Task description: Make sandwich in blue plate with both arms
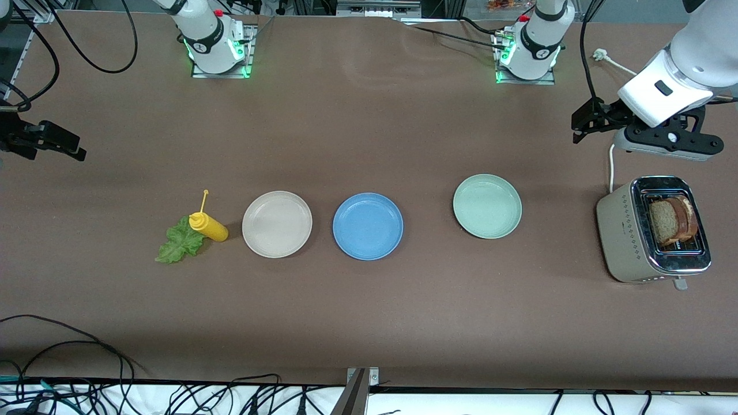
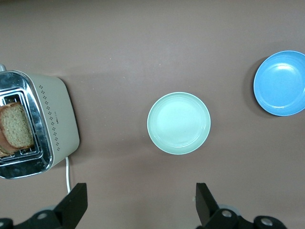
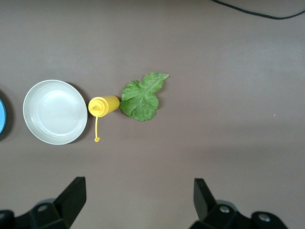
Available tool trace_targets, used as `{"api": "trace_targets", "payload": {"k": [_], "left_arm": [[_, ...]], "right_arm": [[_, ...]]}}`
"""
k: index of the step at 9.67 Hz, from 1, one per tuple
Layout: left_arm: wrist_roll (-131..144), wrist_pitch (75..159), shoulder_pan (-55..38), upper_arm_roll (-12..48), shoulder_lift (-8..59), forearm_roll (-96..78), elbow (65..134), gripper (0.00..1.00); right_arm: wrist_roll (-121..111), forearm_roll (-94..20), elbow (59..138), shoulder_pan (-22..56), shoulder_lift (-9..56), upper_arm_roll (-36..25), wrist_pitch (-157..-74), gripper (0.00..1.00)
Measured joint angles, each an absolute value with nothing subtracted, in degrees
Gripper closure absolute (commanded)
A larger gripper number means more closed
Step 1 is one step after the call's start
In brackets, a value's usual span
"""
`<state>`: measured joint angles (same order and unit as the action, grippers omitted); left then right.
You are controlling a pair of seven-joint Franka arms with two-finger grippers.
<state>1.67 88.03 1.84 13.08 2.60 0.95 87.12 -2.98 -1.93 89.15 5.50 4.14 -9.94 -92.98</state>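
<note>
Three plates in a row: beige plate (image 1: 277, 223), blue plate (image 1: 368, 226) bare in the middle, green plate (image 1: 487, 206). Two bread slices (image 1: 671, 219) stand in one toaster (image 1: 622, 236); one lettuce leaf (image 1: 180, 244) touches one yellow bottle (image 1: 209, 226). My left gripper (image 1: 582, 122) and right gripper (image 1: 57, 144) hang released, holding nothing, each over bare table at its own end.

Below the left gripper's (image 2: 138, 207) wide jaws lies bare tabletop (image 2: 143, 47); pale green plate (image 2: 178, 123) and toaster (image 2: 33, 124) flank it. Right gripper (image 3: 136, 205) jaws: yellow bottle (image 3: 104, 105) crowds the lettuce (image 3: 142, 98).
</note>
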Motion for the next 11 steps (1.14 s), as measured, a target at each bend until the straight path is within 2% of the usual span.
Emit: {"api": "trace_targets", "payload": {"k": [11], "left_arm": [[2.2, 88.0, 1.8, 13.5, 2.6, 0.9, 87.1, 0.0]], "right_arm": [[-2.9, 0.7, 88.6, 5.8, 4.1, -9.9, -93.0, 0.0]]}}
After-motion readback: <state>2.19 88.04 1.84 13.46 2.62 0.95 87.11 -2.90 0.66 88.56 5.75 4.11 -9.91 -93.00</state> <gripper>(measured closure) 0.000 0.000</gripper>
